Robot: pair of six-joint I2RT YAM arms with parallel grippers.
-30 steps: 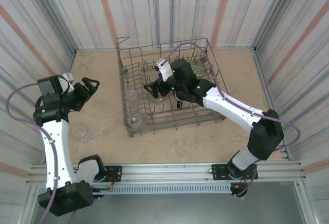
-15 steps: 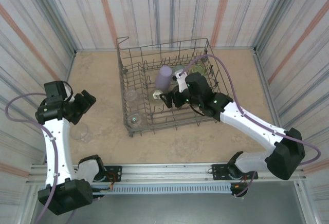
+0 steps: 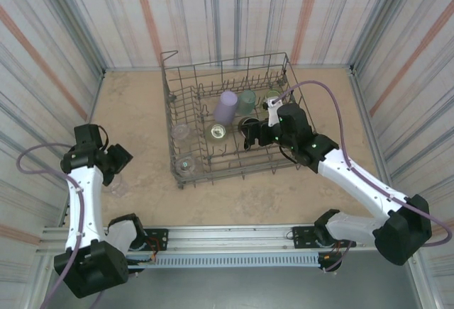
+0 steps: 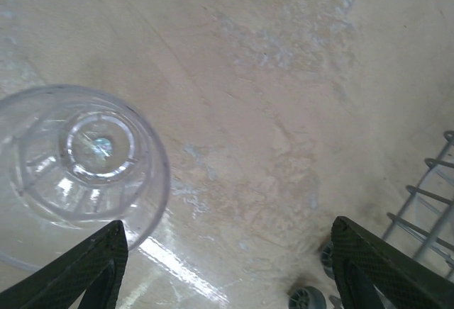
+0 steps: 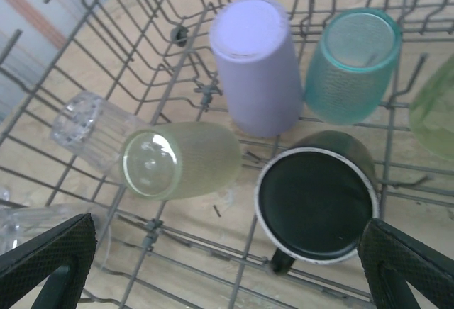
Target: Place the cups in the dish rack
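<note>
The grey wire dish rack (image 3: 221, 64) stands mid-table. In it are a lavender cup (image 3: 226, 105) (image 5: 259, 68), a teal cup (image 3: 246, 101) (image 5: 351, 64), two yellow-green cups (image 3: 216, 132) (image 3: 273, 98), a dark cup (image 3: 248, 124) (image 5: 316, 206) and two clear cups (image 3: 181, 132) (image 3: 186, 162). My right gripper (image 3: 256, 134) (image 5: 230, 266) hangs open over the rack, above the lying yellow-green cup (image 5: 177, 160) and the dark cup. One clear cup (image 3: 113, 182) (image 4: 81, 156) stands on the table at the left. My left gripper (image 3: 116, 161) (image 4: 227, 273) hovers open beside it, with bare table between its fingers and the cup by its left finger.
Striped walls close in the table on three sides. The rack's tines (image 4: 425, 203) and small wheels (image 4: 308, 298) lie just right of the left gripper. Rack wires (image 5: 150, 242) run under the right gripper. Bare tan table (image 3: 135, 110) lies between the rack and the left wall.
The right gripper has drawn back to the right off the lavender cup, which stays in the rack. The left gripper has swung toward the near edge, down over the clear cup on the table.
</note>
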